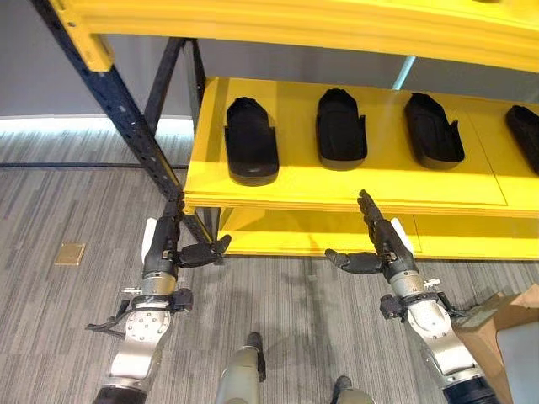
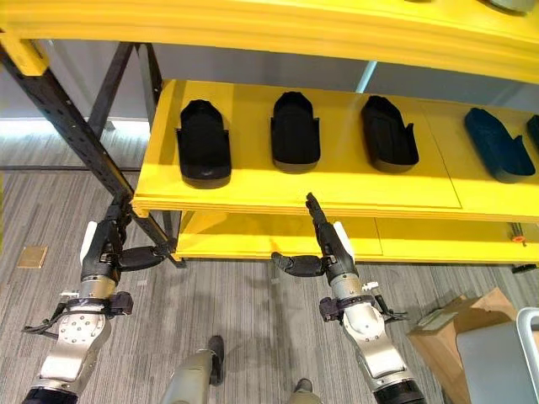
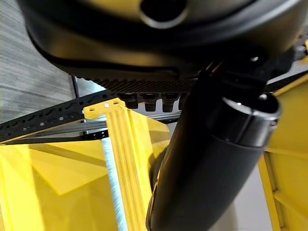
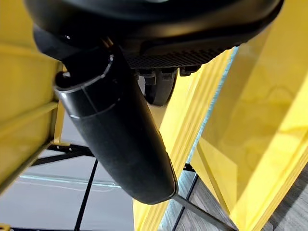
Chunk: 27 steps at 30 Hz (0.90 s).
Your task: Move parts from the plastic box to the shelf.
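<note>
My left hand (image 1: 162, 244) is raised before the yellow shelf's (image 1: 278, 192) left front corner, fingers straight, thumb out sideways, holding nothing. Black parts (image 1: 250, 140) lie in a row on the shelf board. My right hand (image 1: 383, 240) points at the front edge, fingers straight, empty. A cardboard box (image 1: 497, 324) sits on the floor at far right.

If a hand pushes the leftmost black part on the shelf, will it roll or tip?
The leftmost black part lies low and flat on the yellow shelf, so it would probably slide, not roll. Its moulded shape looks rigid.
</note>
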### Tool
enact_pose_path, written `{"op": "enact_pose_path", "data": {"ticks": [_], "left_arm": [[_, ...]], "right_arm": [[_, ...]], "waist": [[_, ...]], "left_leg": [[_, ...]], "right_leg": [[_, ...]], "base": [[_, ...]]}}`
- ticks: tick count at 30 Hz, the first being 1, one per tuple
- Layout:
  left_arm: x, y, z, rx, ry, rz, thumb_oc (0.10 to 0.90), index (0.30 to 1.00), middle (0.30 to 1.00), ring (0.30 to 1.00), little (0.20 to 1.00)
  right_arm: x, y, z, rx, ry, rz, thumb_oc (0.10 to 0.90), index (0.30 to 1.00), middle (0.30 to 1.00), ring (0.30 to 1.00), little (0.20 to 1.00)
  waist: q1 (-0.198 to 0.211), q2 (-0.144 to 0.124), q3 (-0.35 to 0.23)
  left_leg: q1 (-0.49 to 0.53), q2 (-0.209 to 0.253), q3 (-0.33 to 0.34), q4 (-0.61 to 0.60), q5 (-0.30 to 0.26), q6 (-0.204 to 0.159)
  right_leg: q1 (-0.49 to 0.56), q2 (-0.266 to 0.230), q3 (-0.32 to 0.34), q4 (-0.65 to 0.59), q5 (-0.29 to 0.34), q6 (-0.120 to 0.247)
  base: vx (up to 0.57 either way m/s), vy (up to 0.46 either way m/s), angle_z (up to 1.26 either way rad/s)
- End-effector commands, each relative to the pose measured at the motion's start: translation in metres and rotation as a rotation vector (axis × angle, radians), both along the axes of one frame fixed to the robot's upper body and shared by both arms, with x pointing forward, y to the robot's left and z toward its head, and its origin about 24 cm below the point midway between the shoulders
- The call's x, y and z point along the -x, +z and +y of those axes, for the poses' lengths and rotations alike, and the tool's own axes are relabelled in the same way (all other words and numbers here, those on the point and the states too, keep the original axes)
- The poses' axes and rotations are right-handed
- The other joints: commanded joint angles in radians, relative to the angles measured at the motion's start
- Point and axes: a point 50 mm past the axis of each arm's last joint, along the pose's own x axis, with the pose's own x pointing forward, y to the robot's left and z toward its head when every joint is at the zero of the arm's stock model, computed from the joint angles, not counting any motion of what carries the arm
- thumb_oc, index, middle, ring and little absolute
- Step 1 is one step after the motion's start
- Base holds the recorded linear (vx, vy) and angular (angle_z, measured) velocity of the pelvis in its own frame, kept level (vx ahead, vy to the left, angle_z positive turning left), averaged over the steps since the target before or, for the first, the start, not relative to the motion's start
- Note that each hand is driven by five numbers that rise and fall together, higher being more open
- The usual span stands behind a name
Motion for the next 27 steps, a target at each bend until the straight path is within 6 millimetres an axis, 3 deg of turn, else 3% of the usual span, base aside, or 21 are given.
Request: {"op": "enact_pose_path", "data": {"ticks": [1,2,3,4,5,7,9,10,11,12,13,15,21,27], "left_arm": [[-0.001,0.047,-0.005,-0.033,-0.04,-0.266,0.9,1.0,1.0,1.0,1.0],[-0.002,0.048,-0.007,-0.029,-0.054,-0.272,0.9,1.0,1.0,1.0,1.0],[-0.004,0.05,-0.009,-0.034,-0.059,-0.284,0.9,1.0,1.0,1.0,1.0],[-0.004,0.051,-0.01,-0.023,-0.06,-0.288,0.9,1.0,1.0,1.0,1.0],[-0.003,0.051,-0.01,-0.019,-0.061,-0.291,0.9,1.0,1.0,1.0,1.0],[-0.002,0.05,-0.012,-0.002,-0.058,-0.297,0.9,1.0,1.0,1.0,1.0],[-0.001,0.047,-0.014,0.009,-0.059,-0.288,0.9,1.0,1.0,1.0,1.0],[-0.001,0.048,-0.019,0.033,-0.079,-0.298,0.9,1.0,1.0,1.0,1.0],[0.0,0.048,-0.019,0.034,-0.079,-0.298,0.9,1.0,1.0,1.0,1.0],[0.0,0.047,-0.023,0.061,-0.099,-0.298,0.9,1.0,1.0,1.0,1.0],[0.0,0.047,-0.023,0.061,-0.099,-0.298,0.9,1.0,1.0,1.0,1.0],[0.0,0.047,-0.025,0.015,-0.104,-0.298,0.9,1.0,1.0,1.0,1.0],[0.007,0.039,-0.02,-0.153,-0.072,-0.257,0.9,1.0,1.0,1.0,1.0],[0.013,0.05,-0.006,-0.438,-0.013,-0.293,0.9,1.0,1.0,1.0,1.0]], "right_arm": [[0.003,0.03,0.009,-0.045,0.054,-0.187,0.9,1.0,1.0,1.0,1.0],[0.003,0.028,0.011,-0.046,0.062,-0.177,0.9,1.0,1.0,1.0,1.0],[0.005,0.024,0.009,-0.052,0.06,-0.159,0.9,1.0,1.0,1.0,1.0],[0.006,0.023,0.008,-0.048,0.058,-0.152,0.9,1.0,1.0,1.0,1.0],[0.006,0.022,0.008,-0.044,0.057,-0.146,0.9,1.0,1.0,1.0,1.0],[0.009,0.019,0.006,-0.046,0.045,-0.137,0.9,1.0,1.0,1.0,1.0],[0.01,0.019,0.004,-0.044,0.041,-0.136,0.9,1.0,1.0,1.0,1.0],[0.011,0.02,0.002,-0.043,0.031,-0.142,0.9,1.0,1.0,1.0,1.0],[0.011,0.02,0.002,-0.043,0.031,-0.142,0.9,1.0,1.0,1.0,1.0],[0.011,0.023,0.0,-0.04,0.024,-0.15,0.9,1.0,1.0,1.0,1.0],[0.011,0.023,0.0,-0.04,0.024,-0.15,0.9,1.0,1.0,1.0,1.0],[0.008,0.023,-0.002,-0.041,0.017,-0.15,0.9,1.0,1.0,1.0,1.0],[0.01,0.028,-0.018,-0.021,-0.024,-0.175,0.9,1.0,1.0,1.0,1.0],[0.018,0.035,-0.039,0.007,-0.084,-0.209,0.9,1.0,1.0,1.0,1.0]], "waist": [[-0.023,0.038,-0.061],[-0.032,0.047,-0.053],[-0.053,0.064,-0.036],[-0.052,0.063,-0.038],[-0.054,0.063,-0.038],[-0.065,0.06,-0.035],[-0.072,0.057,-0.034],[-0.079,0.045,-0.035],[-0.082,0.045,-0.034],[-0.086,0.033,-0.039],[-0.089,0.033,-0.04],[-0.076,0.003,-0.067],[-0.077,0.015,-0.108],[-0.081,0.044,-0.121]], "left_leg": [[0.09,0.056,-0.054,-0.212,0.1,-0.026],[0.143,0.046,-0.053,-0.256,0.102,-0.023],[0.198,0.036,-0.064,-0.294,0.11,-0.029],[0.21,0.036,-0.057,-0.298,0.106,-0.033],[0.227,0.04,-0.055,-0.3,0.096,-0.041],[0.251,0.048,-0.066,-0.304,0.084,-0.058],[0.26,0.047,-0.073,-0.3,0.08,-0.062],[0.257,0.049,-0.079,-0.283,0.066,-0.077],[0.256,0.048,-0.082,-0.278,0.064,-0.076],[0.247,0.054,-0.088,-0.25,0.05,-0.092],[0.244,0.053,-0.091,-0.246,0.048,-0.092],[0.249,0.053,-0.077,-0.221,0.022,-0.105],[0.304,0.15,-0.089,-0.314,0.073,-0.164],[0.343,0.194,-0.079,-0.367,0.102,-0.193]], "right_leg": [[0.061,0.061,-0.048,0.093,0.156,0.034],[0.03,0.08,-0.049,0.103,0.118,0.024],[-0.035,0.154,-0.017,0.049,0.019,-0.001],[-0.034,0.131,-0.032,-0.01,0.01,-0.001],[-0.013,0.102,-0.058,-0.108,0.019,0.003],[-0.006,0.055,-0.039,-0.253,0.085,0.034],[0.002,0.038,-0.023,-0.28,0.122,0.047],[0.011,-0.011,-0.001,-0.343,0.193,0.074],[0.019,-0.012,-0.006,-0.352,0.198,0.075],[0.027,-0.048,-0.013,-0.372,0.253,0.092],[0.03,-0.049,-0.016,-0.376,0.255,0.093],[0.072,-0.058,-0.075,-0.396,0.253,0.116],[0.126,0.033,-0.12,-0.419,0.155,0.092],[0.137,0.08,-0.116,-0.416,0.099,0.068]], "base": [[0.2,0.249,0.11],[0.29,0.208,-0.1],[0.28,0.121,-0.22],[0.25,0.018,-0.24],[0.16,-0.098,-0.06],[0.16,-0.154,0.12],[0.11,-0.142,0.25],[0.06,-0.133,0.67],[0.1,-0.276,0.73],[0.04,-0.13,0.57],[0.04,-0.181,0.33],[0.08,-0.206,0.18],[0.09,-0.224,-0.12],[0.05,-0.114,-0.03]]}}
